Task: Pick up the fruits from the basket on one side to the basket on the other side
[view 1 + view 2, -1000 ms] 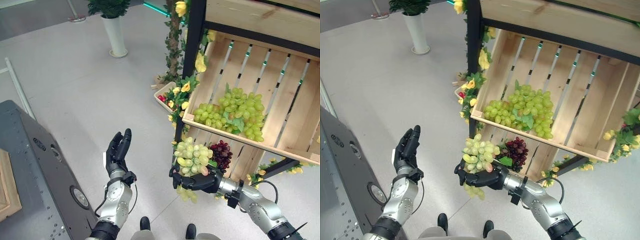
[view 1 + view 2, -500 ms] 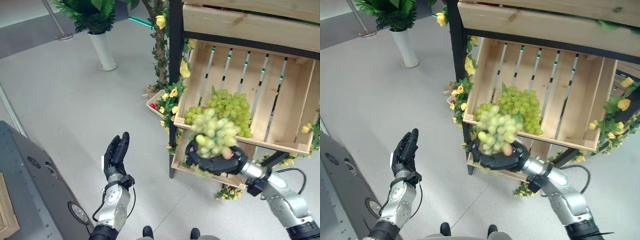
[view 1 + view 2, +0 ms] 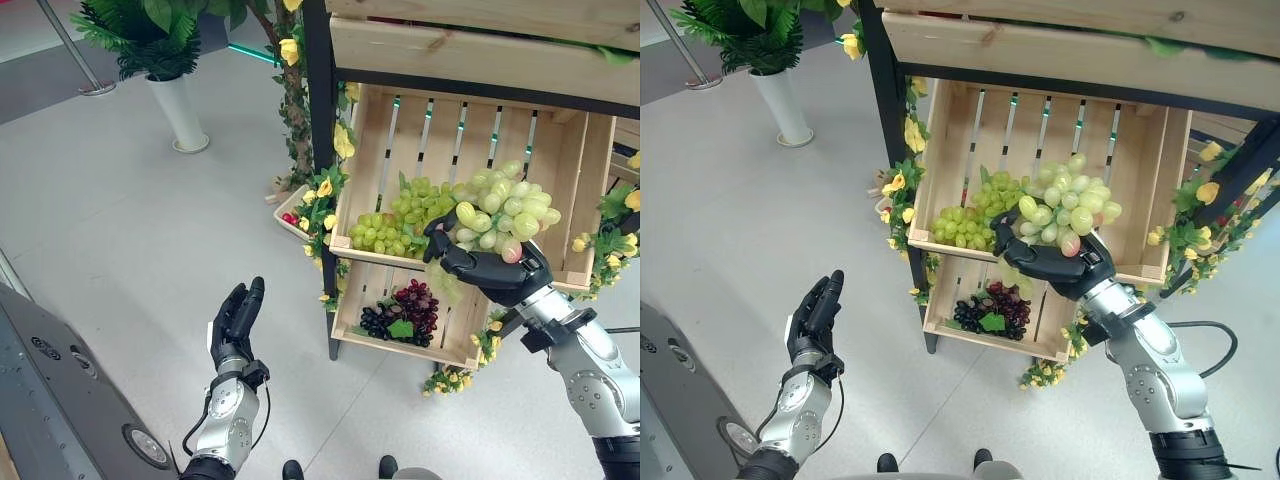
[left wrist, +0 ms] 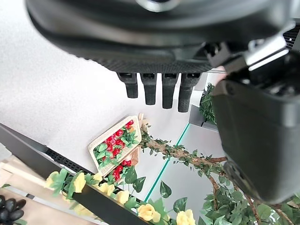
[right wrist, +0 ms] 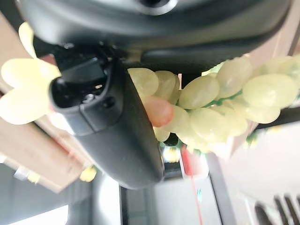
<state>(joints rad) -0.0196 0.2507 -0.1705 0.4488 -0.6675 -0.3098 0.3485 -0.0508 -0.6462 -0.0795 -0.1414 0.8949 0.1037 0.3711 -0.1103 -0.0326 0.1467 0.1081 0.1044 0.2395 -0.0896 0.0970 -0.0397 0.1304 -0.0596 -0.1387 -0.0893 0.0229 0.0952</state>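
My right hand [image 3: 490,272] is shut on a bunch of green grapes [image 3: 505,206], palm up, held over the front edge of the upper wooden crate [image 3: 592,190]. The same bunch [image 5: 220,98] shows close against the thumb [image 5: 112,126] in the right wrist view. More green grapes [image 3: 400,215] lie in the left part of that crate. Dark purple grapes [image 3: 400,310] sit in the lower crate [image 3: 350,290] beneath. My left hand [image 3: 236,318] is open, fingers straight and upright, over the floor to the left of the stand, holding nothing.
A black post [image 3: 318,150] wound with yellow flowers [image 3: 343,142] frames the stand's left side. A small tray of red fruit [image 3: 290,212] lies on the floor behind it. A potted plant in a white vase [image 3: 178,110] stands at the far left. A dark grey machine surface [image 3: 60,400] sits lower left.
My right hand has carried the green grape bunch up and to the right, from before the lower crate to the upper crate's front edge. The camera turned right. The left hand stayed open.
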